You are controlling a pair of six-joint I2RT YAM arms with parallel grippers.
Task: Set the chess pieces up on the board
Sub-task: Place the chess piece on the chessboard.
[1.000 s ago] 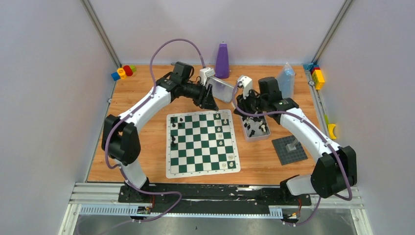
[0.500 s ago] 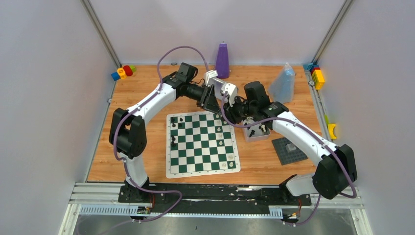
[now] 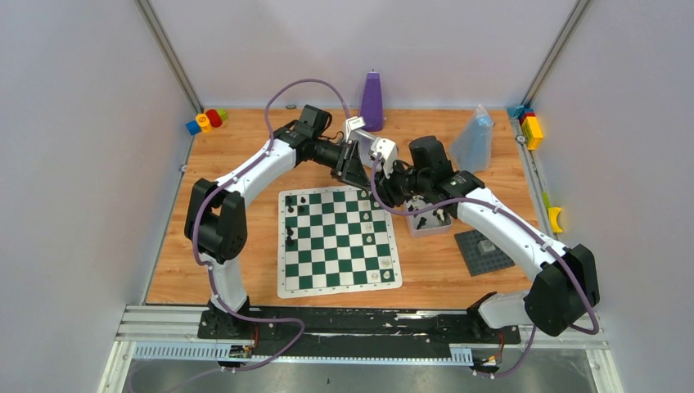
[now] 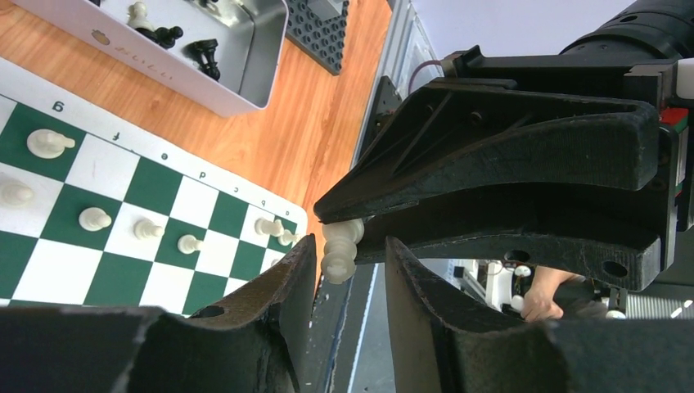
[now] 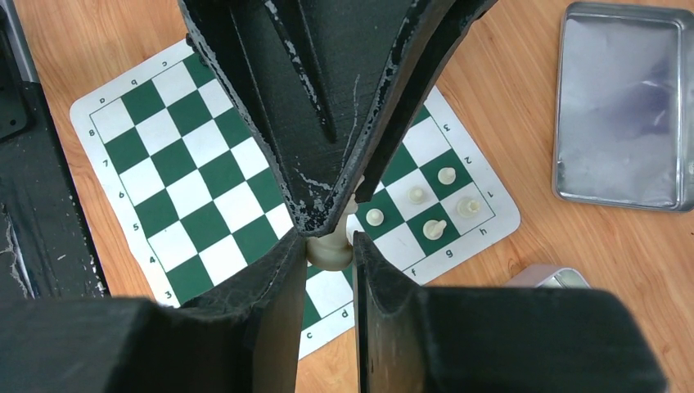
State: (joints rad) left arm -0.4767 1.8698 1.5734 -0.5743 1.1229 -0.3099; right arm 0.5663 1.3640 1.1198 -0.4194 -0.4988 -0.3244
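Though it's hidden overhead, white piece (image 5: 327, 255) pinched in right gripper (image 5: 330, 244), wrist views

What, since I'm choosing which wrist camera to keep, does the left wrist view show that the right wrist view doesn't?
Only the left wrist view shows the loose chess pieces in the white tin, and the dark studded baseplate. Only the right wrist view shows the silver tray. Both show the board with cream pieces on it. Both also show the cream piece pinched in the right claw, with the left claw open around it.
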